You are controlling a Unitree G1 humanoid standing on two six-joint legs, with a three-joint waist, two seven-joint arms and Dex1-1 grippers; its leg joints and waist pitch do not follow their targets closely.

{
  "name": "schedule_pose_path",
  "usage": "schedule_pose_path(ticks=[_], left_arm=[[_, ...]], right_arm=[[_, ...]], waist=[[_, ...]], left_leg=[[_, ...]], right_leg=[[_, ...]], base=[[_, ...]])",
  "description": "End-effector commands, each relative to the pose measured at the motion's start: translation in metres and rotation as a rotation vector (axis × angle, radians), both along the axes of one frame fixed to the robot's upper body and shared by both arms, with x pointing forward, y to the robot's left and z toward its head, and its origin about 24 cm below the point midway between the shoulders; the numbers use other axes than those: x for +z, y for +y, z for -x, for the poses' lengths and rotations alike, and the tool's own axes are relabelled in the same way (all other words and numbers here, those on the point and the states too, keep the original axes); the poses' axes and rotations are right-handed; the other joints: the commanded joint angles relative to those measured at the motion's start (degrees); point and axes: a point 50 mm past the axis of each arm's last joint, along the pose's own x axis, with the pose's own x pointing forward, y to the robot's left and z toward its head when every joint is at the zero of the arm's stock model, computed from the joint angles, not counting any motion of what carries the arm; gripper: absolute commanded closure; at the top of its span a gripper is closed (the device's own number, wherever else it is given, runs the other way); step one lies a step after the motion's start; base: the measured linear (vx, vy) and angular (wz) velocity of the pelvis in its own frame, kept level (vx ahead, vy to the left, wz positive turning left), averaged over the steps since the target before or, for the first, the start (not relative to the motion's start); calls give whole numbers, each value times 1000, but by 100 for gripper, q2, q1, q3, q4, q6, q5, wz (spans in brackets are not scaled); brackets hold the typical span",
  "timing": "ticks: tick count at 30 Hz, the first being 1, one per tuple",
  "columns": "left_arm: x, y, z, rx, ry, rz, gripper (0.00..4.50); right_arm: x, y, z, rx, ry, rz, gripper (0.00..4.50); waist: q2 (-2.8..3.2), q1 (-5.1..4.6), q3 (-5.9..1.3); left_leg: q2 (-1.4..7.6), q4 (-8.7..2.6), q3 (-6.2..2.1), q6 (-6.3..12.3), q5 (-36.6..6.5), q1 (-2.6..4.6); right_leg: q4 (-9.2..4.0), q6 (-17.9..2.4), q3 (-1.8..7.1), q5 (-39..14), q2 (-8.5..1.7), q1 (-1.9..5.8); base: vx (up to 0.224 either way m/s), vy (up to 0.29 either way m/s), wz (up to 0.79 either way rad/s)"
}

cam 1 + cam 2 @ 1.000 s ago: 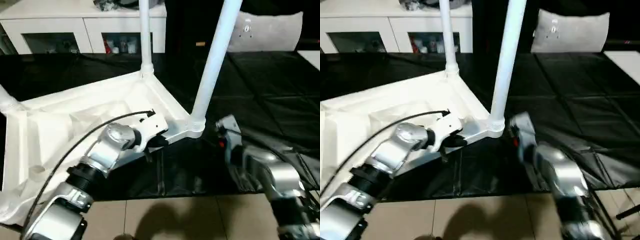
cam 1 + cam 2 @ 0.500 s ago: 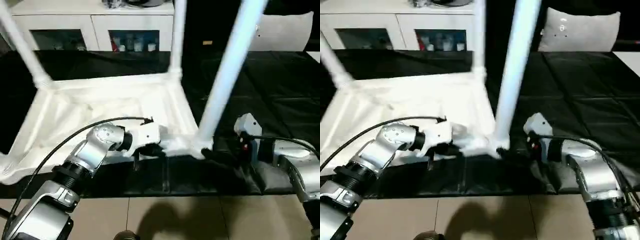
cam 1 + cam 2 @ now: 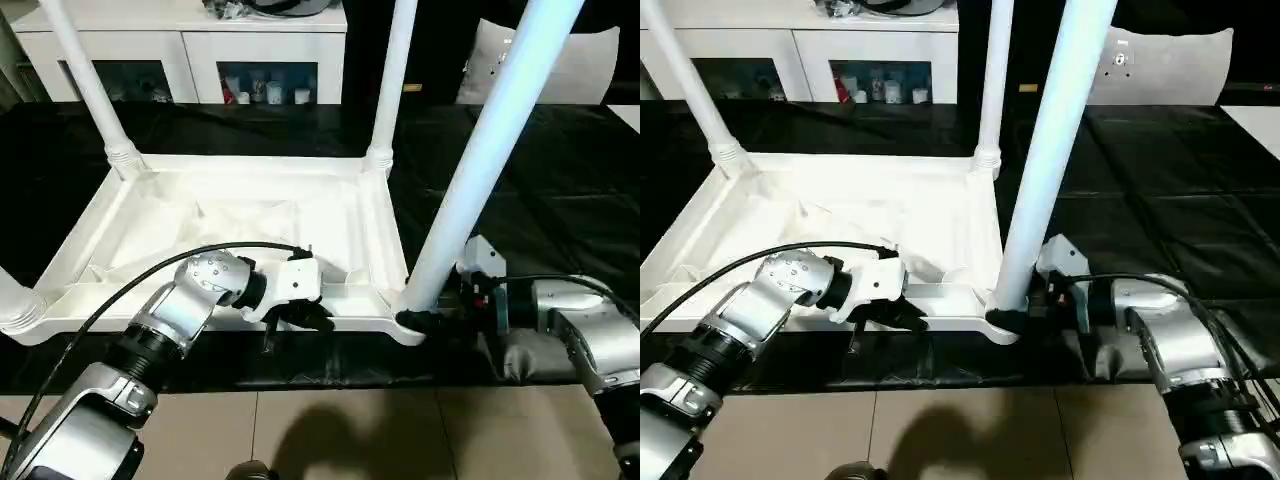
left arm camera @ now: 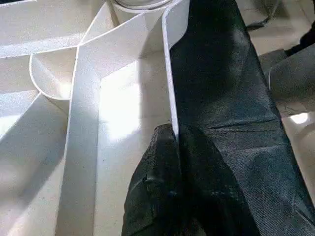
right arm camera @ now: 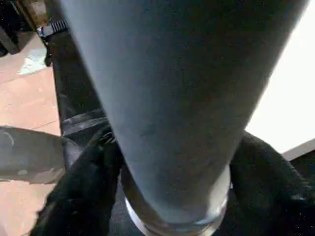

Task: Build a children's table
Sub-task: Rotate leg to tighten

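Observation:
The children's table lies upside down on a black mat, with its white legs pointing up. My left gripper is shut on the near rim of the top, and its black fingers pinch that thin white edge. My right gripper sits at the base of the near right leg, just above the corner socket. Its fingers press against both sides of the leg. Two more legs stand at the far right and far left corners. A leg base shows at the near left corner.
The black mat ends at a tan floor close in front of me. Behind the table stands a white cabinet with glass doors. A grey cushion leans at the back right.
The table has swung round to lie square to me, with my left gripper still on its rim. My right gripper has moved in to the near right leg's base and closed around it.

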Motion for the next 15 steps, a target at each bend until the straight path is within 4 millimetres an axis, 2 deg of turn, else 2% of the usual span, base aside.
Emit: schedule_pose_path(ticks=[1,3,10,12,13,15], left_arm=[[4,-6,3,-54,-20,19,450],[4,-6,3,-54,-18,19,450],[3,-8,5,-25,38,57,450],[3,-8,5,-13,44,61,450],[3,-9,6,3,51,68,450],[3,-16,5,94,78,100,450]], right_arm=[[1,1,0,33,19,1,148],[0,1,1,33,29,-2,173],[-6,8,5,-30,126,-110,188],[-6,9,6,-37,131,-111,192],[-8,12,5,-63,139,-103,192],[-16,23,-5,-229,134,-72,196]], waist=[[-122,-17,-388],[-124,-8,-388],[-140,-5,-383],[-139,-10,-382],[-111,-5,-379],[-119,-56,-345]], left_leg=[[240,-304,5,744,-147,81],[244,-301,9,771,-149,84],[238,-301,26,745,-200,78],[244,-307,31,689,-257,82],[242,-308,31,658,-298,88],[239,-348,33,497,-426,94]], right_leg=[[-302,-1636,243,776,-327,252],[-302,-1644,244,743,-330,244],[-300,-1638,259,619,-320,238],[-308,-1619,263,501,-318,225],[-313,-1614,265,445,-319,215],[-334,-1580,276,181,-311,190]], base=[[0,0,0],[0,0,0],[0,0,0],[0,0,0],[0,0,0],[0,0,0]])
